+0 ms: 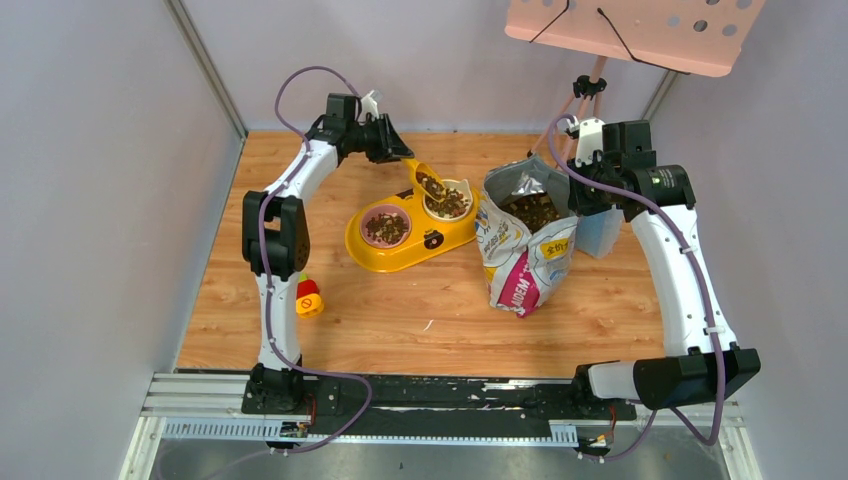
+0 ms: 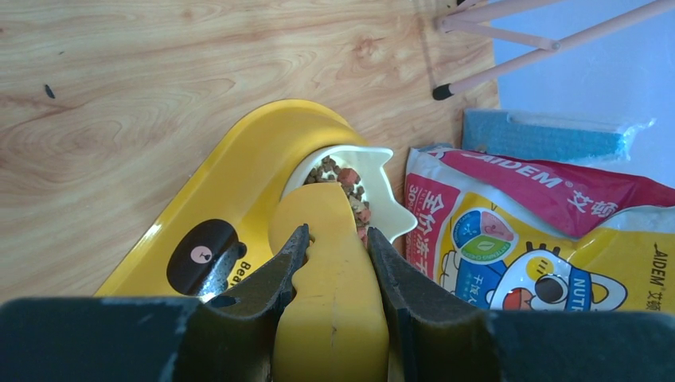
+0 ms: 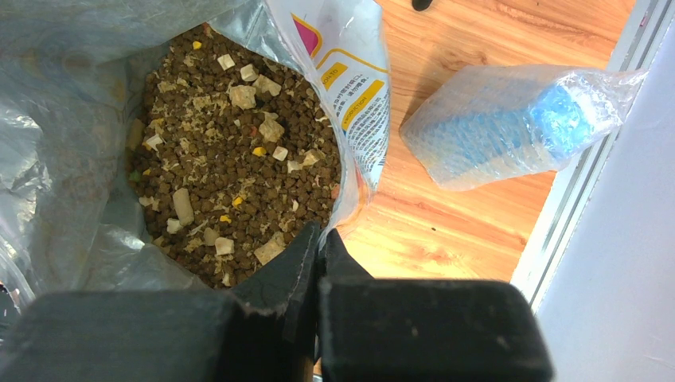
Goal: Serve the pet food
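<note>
The left hand (image 2: pixel 338 239) is seen clamped on a scoop (image 2: pixel 330 318) tipped over a white bowl (image 2: pixel 390 179), where kibble (image 2: pixel 344 177) lies; the right hand (image 3: pixel 318 239) is pinched tight on the rim of the bag (image 3: pixel 358 87), more kibble inside.

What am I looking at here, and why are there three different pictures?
Two robot arms are bolted to a wooden table. The wide picture looks down from above; the other two come from a camera on each wrist, looking along its own gripper. The left gripper clamps a yellow scoop over the white bowl in a yellow feeder. The right gripper pinches the rim of the open foil bag of pet food. A blue packet lies beside it.
</note>
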